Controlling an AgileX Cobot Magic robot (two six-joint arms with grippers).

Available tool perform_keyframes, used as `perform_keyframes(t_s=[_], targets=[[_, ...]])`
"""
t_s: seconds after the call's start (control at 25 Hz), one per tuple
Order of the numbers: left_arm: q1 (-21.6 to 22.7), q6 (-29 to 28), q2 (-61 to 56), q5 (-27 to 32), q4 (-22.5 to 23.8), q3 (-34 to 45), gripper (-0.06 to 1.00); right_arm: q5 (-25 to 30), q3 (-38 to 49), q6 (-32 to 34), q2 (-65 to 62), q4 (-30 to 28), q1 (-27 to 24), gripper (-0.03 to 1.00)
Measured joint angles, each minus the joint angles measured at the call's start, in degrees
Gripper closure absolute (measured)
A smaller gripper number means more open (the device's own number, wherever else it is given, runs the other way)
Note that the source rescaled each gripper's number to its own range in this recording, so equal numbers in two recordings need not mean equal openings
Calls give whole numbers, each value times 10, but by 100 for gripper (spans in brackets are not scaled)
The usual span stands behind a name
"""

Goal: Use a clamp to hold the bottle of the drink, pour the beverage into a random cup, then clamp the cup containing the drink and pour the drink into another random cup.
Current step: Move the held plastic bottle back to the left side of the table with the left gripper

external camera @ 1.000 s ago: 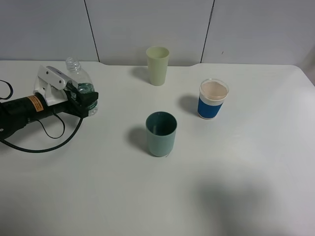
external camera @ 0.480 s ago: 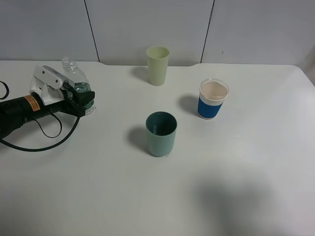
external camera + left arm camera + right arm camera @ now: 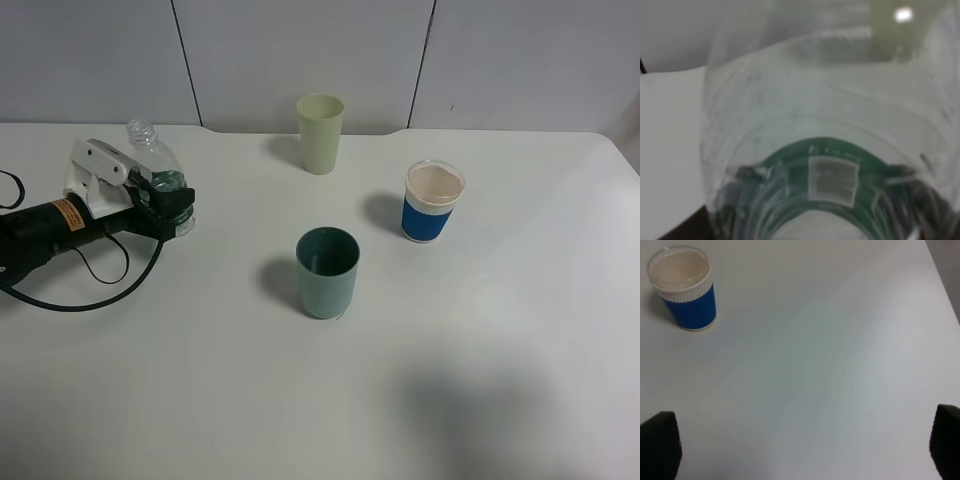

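At the table's left, my left gripper (image 3: 170,208) is shut on the lower part of the clear bottle (image 3: 152,160), around its green label. The bottle has no cap and leans to the left. In the left wrist view the bottle (image 3: 830,125) fills the frame, with the green label (image 3: 832,172) low in it. I cannot make out the beverage inside. The dark teal-green cup (image 3: 327,272) stands mid-table, well right of the bottle. The blue-banded white cup (image 3: 433,202) stands further right and back, and the right wrist view shows this blue-banded cup (image 3: 684,287) too. My right gripper (image 3: 802,445) is open over bare table.
A taller pale yellow-green cup (image 3: 320,133) stands at the back centre near the wall. A black cable (image 3: 90,290) loops on the table below the left arm. The white table (image 3: 480,380) ends at its right edge (image 3: 942,280).
My left gripper has shifted slightly to the left with the bottle in it. The cups have not moved.
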Motion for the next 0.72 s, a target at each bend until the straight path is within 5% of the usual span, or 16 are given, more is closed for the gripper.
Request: perform_keyframes(t_s=[0.72], targets=[[0, 0, 15, -19, 0, -5, 87, 0, 0, 0, 0, 0, 0, -3]])
